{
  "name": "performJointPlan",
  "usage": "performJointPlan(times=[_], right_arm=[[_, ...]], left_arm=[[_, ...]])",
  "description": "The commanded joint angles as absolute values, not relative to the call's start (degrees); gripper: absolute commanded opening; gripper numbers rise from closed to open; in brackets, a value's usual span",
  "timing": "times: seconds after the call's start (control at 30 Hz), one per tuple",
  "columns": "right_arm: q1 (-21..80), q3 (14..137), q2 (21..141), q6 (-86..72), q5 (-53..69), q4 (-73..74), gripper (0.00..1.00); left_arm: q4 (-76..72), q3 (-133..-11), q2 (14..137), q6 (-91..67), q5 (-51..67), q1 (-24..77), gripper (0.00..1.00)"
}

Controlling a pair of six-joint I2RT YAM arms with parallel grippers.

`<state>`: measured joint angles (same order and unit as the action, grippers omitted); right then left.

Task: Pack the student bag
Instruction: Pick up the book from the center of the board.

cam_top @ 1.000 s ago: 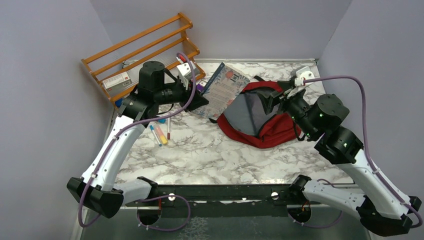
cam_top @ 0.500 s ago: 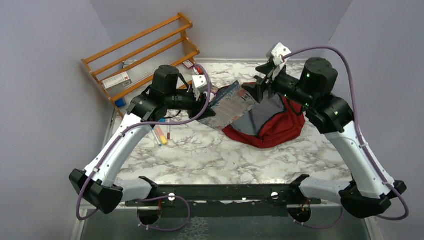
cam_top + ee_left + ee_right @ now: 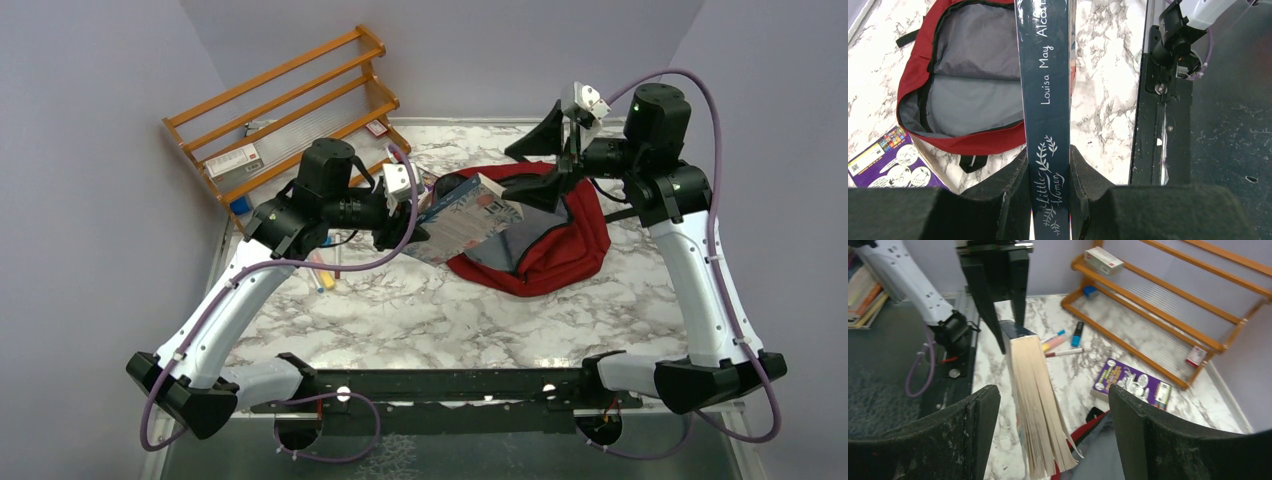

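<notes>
- Marble-patterned table (image 3: pixel 400 310) runs under both my grippers, with a black rail (image 3: pixel 440 385) along its near edge.
- Pens (image 3: pixel 1063 340) lie loose on the marble beyond my right gripper (image 3: pixel 1053 400), behind the book.
- A purple box (image 3: pixel 1130 382) lies flat just right of those pens, near the rack's foot.
- An orange wooden rack (image 3: pixel 290 90) stands in the far left corner, behind my left gripper (image 3: pixel 1048 167).
- Plain lavender-grey walls close the table in on the left, far and right sides.
- My left gripper pinches a dark blue book (image 3: pixel 1045 75) across its spine, one finger on each cover, the book reaching out past my fingertips.
- The bag (image 3: pixel 973 85) lies flat on the marble below the book and to the right of my left fingers.
- Its mouth gapes upward, grey lining showing, with the open side toward my left gripper.
- Its long axis runs roughly along the line my left fingers point, slanting a little.
- My right gripper hangs above the bag's far end, fingers spread wide, the book's page edge between them but untouched.
</notes>
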<state>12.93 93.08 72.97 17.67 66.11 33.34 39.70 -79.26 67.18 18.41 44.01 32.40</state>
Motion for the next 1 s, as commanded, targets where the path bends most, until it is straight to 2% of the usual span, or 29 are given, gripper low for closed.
performJointPlan(times=[0.0, 0.27, 0.67, 0.87, 0.97], right_arm=[[12.74, 91.68, 72.37, 18.75, 76.62, 35.78, 0.85], [12.74, 90.3, 74.86, 20.52, 77.2, 38.83, 0.88], [12.83, 85.93, 76.85, 21.67, 78.51, 40.72, 0.87], [12.92, 85.45, 77.68, 24.92, 79.67, 44.86, 0.77], [12.92, 85.1, 77.73, 25.17, 79.72, 45.09, 0.63]], left_arm=[[37.54, -80.37, 66.58, 20.21, 45.03, 33.17, 0.0], [37.82, -82.66, 69.05, 20.47, 47.67, 33.65, 0.0], [38.06, -86.39, 72.76, 20.99, 50.18, 35.02, 0.0], [38.06, -87.99, 74.8, 20.81, 50.39, 35.28, 0.0], [38.06, -88.77, 75.81, 20.83, 49.87, 35.33, 0.0]])
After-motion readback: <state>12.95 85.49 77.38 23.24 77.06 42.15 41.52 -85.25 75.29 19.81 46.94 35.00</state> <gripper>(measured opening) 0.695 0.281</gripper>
